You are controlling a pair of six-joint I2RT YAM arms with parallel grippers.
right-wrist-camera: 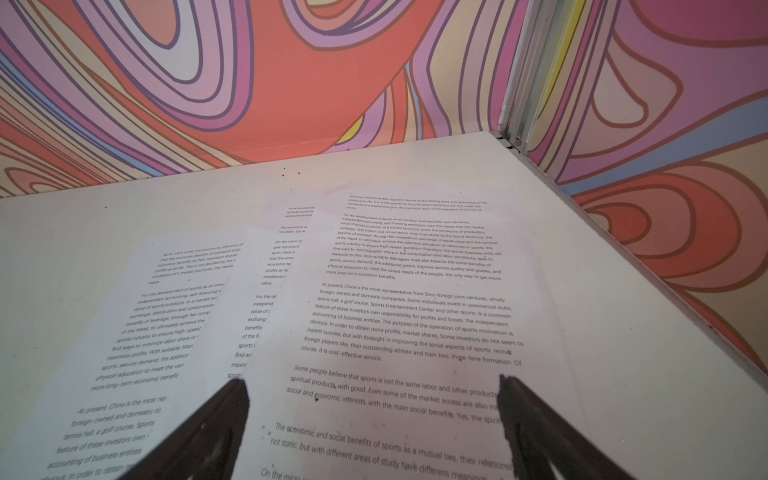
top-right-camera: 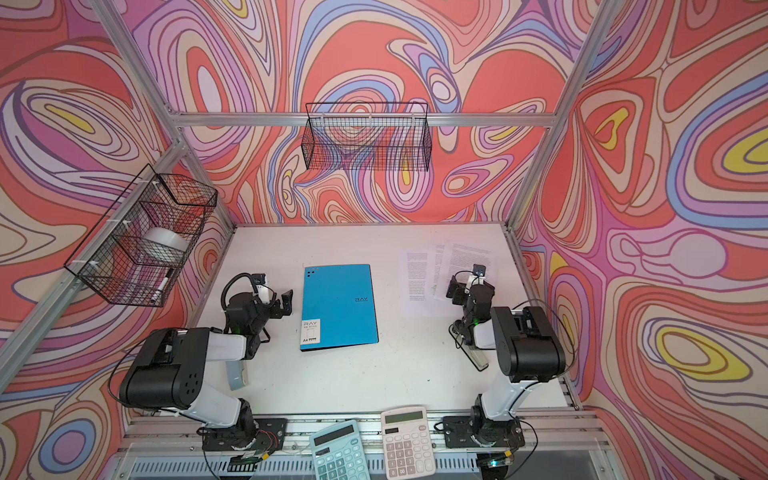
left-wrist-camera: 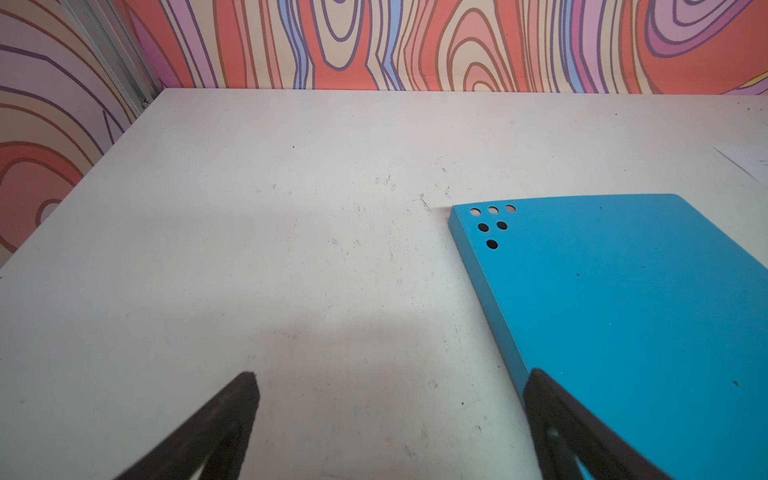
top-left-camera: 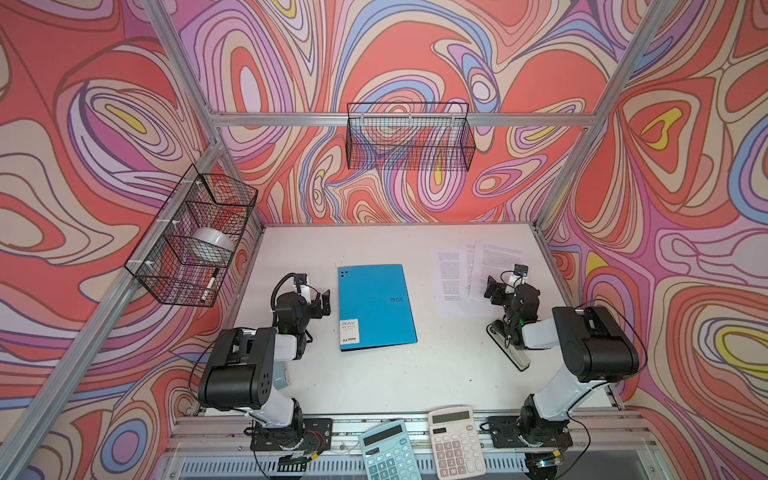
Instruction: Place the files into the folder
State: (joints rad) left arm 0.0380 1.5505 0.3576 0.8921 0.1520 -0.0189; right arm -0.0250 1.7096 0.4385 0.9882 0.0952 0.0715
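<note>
Folder (top-left-camera: 376,307) (top-right-camera: 338,307) lies closed and flat near mid-counter (top-left-camera: 395,374), blue cover up. White label sits at its near left corner, holes at its far left corner.

Left end effector (top-left-camera: 321,303) (top-right-camera: 283,304): fingers spread wide, gripping nothing. It sits just beside the folder's left long edge, about halfway along. In the left wrist view the end effector (left-wrist-camera: 392,376) shows one finger (left-wrist-camera: 232,415) over bare counter. The other crosses the folder's (left-wrist-camera: 623,311) spine edge. That finger is not touching the cover; cannot tell whether it hangs above it.

Files (top-left-camera: 465,274) (top-right-camera: 436,270): three printed white sheets, fanned and overlapping, flat on the counter. They lie right of the folder and slightly farther back, with a strip of bare counter between.

Right end effector (top-left-camera: 494,291) (top-right-camera: 456,291): fingers spread wide, gripping nothing. It is over the files' near right part, on the side away from the folder. In the right wrist view the end effector (right-wrist-camera: 372,382) brackets the top sheet of the files (right-wrist-camera: 395,316), text readable between the tips. The fingers hang above the paper, not touching it.

Two calculators, one blue (top-left-camera: 386,453) and one white (top-left-camera: 455,440), lie on the front rail, nearer than the folder.
</note>
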